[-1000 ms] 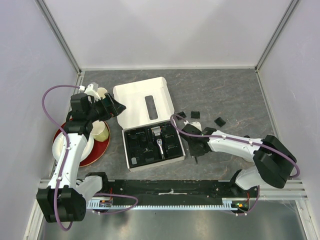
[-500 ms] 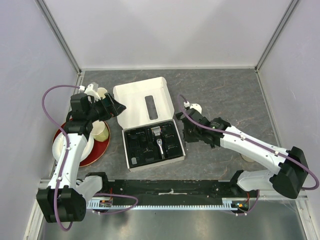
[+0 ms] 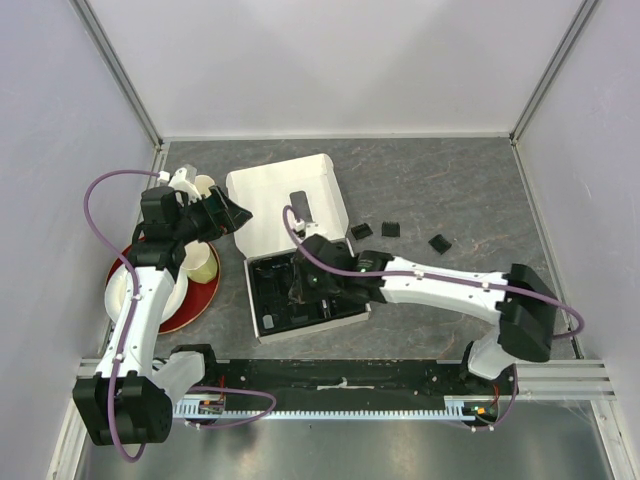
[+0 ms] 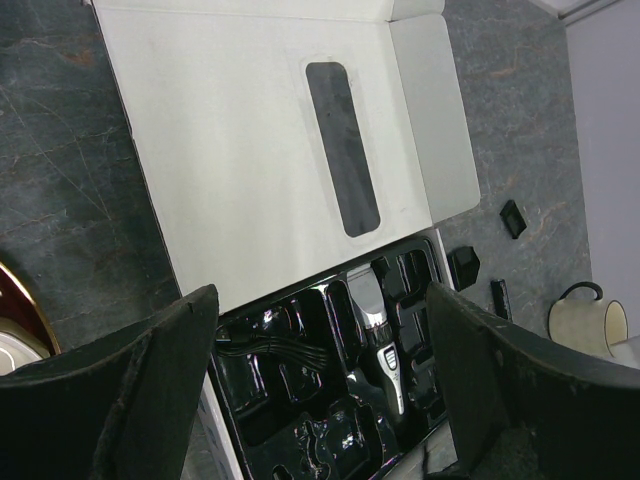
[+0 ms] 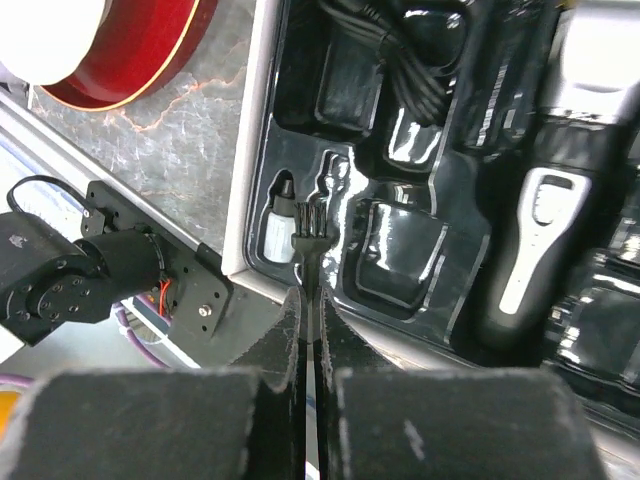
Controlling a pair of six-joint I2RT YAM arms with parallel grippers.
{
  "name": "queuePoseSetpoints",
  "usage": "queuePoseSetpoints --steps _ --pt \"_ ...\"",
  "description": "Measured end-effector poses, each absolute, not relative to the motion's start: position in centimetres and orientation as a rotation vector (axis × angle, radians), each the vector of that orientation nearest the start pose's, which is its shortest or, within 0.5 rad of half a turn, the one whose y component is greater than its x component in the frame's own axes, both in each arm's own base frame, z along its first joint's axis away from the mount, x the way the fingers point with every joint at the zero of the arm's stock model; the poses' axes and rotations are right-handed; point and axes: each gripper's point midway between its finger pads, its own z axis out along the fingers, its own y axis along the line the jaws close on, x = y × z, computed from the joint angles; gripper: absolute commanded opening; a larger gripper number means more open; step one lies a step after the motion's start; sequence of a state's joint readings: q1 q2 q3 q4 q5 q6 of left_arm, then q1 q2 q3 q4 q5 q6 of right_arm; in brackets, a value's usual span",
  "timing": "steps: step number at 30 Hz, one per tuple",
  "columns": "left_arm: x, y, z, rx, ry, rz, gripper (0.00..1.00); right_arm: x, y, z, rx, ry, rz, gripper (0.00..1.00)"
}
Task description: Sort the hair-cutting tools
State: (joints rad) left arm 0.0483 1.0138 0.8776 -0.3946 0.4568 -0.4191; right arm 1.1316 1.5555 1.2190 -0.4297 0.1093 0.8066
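Black plastic, likely featherlight and slippery: the tiny brush [image 5: 307, 225] is pinched by its slim handle in the right end effector [image 5: 308, 300] above the tray [image 5: 405, 255]; left end effector [image 4: 320, 300] hangs spread

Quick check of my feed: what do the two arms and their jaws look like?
The left arm and right arm match: white shell links between black joints, with black wrists. A thin purple cable loops along each. The jaws are black, with rough, grainy pads. I can see no markings.
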Motion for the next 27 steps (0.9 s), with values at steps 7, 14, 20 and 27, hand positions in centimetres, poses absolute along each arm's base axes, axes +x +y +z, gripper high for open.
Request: queuePoseSetpoints --steps 7,14,20,27 --pt "30.9 -7.8 21.8 -0.214 2.106 -0.701 0.9 16.1 42.1 11.4 -0.326 2.552 0.788 0.0" --pt "30.9 -7.8 21.8 -0.213 2.106 -0.702 0.9 15.4 43.1 9.9 -0.31 2.586 0.783 0.0" --pt "30.9 -7.8 21.8 -0.213 2.106 -0.703 0.9 15.1 44.6 10.0 -0.321 2.573 0.809 0.0" --pt "30.8 -8.0 21.9 -0.204 2.106 -0.717 0.9 15.0 45.2 8.9 -0.333 2.579 0.785 0.0"
